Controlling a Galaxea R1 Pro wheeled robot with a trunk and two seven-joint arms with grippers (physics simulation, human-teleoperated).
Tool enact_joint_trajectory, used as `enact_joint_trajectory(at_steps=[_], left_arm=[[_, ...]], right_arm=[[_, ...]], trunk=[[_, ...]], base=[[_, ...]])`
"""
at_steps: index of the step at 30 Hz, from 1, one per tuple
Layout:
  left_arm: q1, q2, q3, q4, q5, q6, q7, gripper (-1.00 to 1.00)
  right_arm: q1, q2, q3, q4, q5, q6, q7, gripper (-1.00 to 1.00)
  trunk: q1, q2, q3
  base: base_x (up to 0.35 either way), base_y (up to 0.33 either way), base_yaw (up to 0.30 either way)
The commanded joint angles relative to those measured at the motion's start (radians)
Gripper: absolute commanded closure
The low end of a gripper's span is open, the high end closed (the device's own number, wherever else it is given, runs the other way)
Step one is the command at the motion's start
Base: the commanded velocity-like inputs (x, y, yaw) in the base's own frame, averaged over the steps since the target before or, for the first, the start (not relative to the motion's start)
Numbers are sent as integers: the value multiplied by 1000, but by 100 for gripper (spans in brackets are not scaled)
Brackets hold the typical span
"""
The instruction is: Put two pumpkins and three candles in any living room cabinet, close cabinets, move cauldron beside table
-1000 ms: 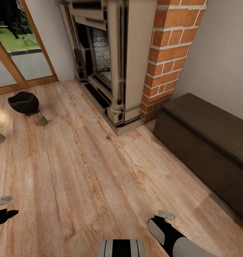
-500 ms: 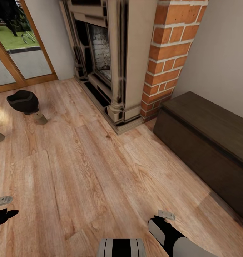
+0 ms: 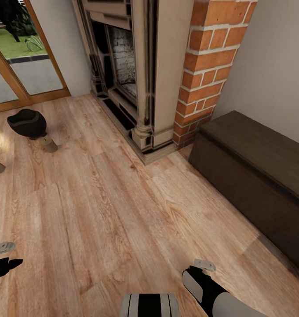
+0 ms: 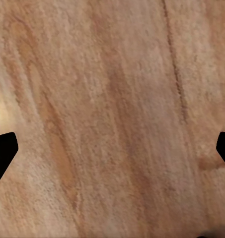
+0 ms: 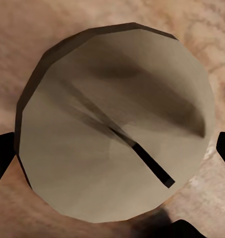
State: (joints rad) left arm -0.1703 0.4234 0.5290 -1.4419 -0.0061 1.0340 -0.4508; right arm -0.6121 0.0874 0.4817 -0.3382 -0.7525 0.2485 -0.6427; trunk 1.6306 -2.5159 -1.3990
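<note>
right pincer (image 5: 112,144) clasps off-white stubby candle (image 5: 114,126) | left pincer (image 4: 112,148) spread wide over wooden floor (image 4: 112,99) | matte black cauldron (image 3: 27,124) upper left | dark brown cabinet (image 3: 255,176) closed, right

Black cauldron (image 3: 27,123) upright on floor, beige candle (image 3: 48,143) touching it, dark cabinet (image 3: 255,185) shut.

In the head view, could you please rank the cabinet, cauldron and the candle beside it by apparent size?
1. cabinet
2. cauldron
3. candle

The cabinet is nearer the camera, which exaggerates its lead.
</note>
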Motion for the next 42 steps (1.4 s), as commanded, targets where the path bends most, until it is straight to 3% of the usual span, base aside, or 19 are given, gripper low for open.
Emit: enact_joint_trajectory(at_steps=[1,4,5,35,42], left_arm=[[0,0,0,0,0,0,0,-100],[0,0,0,0,0,1,0,-100],[0,0,0,0,0,1,0,-100],[0,0,0,0,0,0,0,-100],[0,0,0,0,-1,0,1,-100]], right_arm=[[0,0,0,0,0,0,0,-100],[0,0,0,0,0,0,0,-100],[0,0,0,0,1,0,0,100],[0,0,0,0,1,0,0,100],[0,0,0,-1,0,0,0,100]], trunk=[[0,0,0],[0,0,0],[0,0,0],[0,0,0],[-3,2,27]], base=[[0,0,0],[0,0,0],[0,0,0],[0,0,0],[0,0,0]])
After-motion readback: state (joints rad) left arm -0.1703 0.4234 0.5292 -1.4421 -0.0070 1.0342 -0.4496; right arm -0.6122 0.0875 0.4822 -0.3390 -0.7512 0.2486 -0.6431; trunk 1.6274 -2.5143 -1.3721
